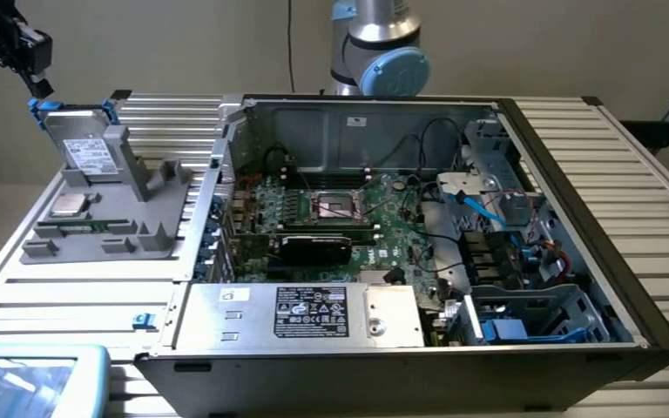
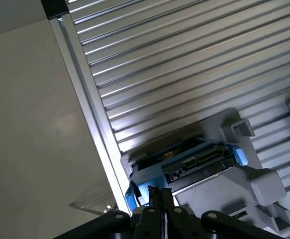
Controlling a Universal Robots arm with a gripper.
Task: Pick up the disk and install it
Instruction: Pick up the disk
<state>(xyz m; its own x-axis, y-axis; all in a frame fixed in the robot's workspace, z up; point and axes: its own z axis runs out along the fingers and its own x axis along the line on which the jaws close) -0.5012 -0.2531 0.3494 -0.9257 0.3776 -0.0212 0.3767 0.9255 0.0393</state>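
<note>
By the look of things the task had barely started: neither the pick nor the install was done. The disk (image 1: 86, 155) stood upright, slightly tilted, in a slot at the far end of the grey holder (image 1: 137, 231), on the slatted table (image 1: 79, 292) at the exterior view's left. Its white label faced outward and its blue frame (image 1: 42, 108) capped the upper edge. It was well apart from the open case (image 1: 358, 135), which lay beside the holder toward the exterior view's right with its board and cables exposed. The gripper (image 1: 41, 87) hung just above the frame's outer corner. Its fingers were pressed together with nothing visible between them, so it had hold of nothing. In the wrist view the closed fingertips (image 2: 160, 195) pointed down at that same blue corner, with the disk's connector edge (image 2: 194, 167) just beyond them. Whether the tips touched the plastic or sat a little above it could not be told from either view. The disk looked fully seated in its slot, not lifted or shifted out of it. In my judgement the work stood at the approach. What remained was all of the real handling: gripping the disk, lifting it clear of the holder, carrying it across to the case and seating it there.
</note>
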